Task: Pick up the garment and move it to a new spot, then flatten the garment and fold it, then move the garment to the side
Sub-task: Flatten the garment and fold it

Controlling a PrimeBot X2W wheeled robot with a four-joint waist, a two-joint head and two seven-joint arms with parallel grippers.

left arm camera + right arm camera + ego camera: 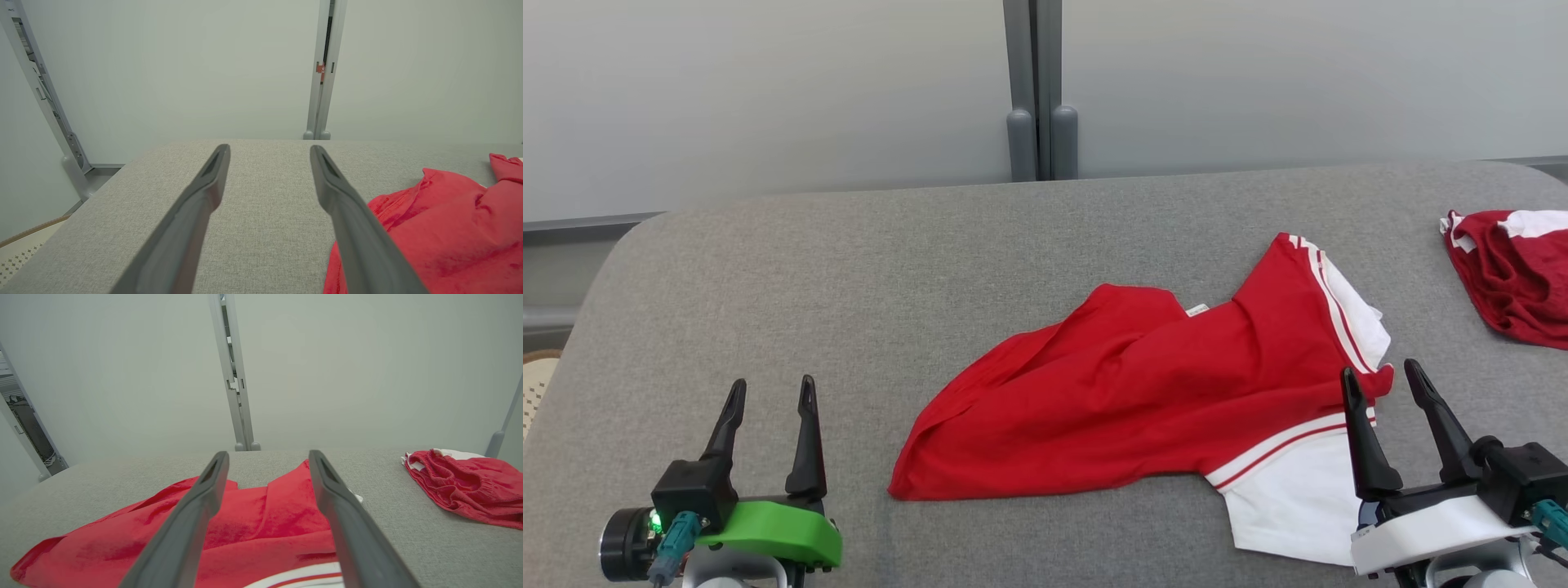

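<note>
Two hands in view for you, both spread wide open with nothing held. Your left hand [773, 381] sits low on the near left, over bare grey tabletop [849, 269], well apart from the clothing. In the left wrist view much of the red shirt [1143, 392] shows beside the right-hand finger.

That shirt is the thing you're after. It's lying rumpled, not flat, a bit right of the middle of the tabletop. The body is bright red, with white sleeves trimmed in red-and-white stripes, and there's a small white tag at the neckline. One white sleeve hangs toward the near edge and the other is bunched up at the far right of the shirt.

Your right hand [1379, 367] is right at the shirt's near right side, at the striped sleeve. Its fingers [347, 522] point out across the red fabric. They don't actually touch the cloth.

Off at the far right edge there's a second garment [1515, 273], darker red with white, in a crumpled heap clear of the shirt. Behind the tabletop are pale wall panels with a grey post [1040, 90] between them.
</note>
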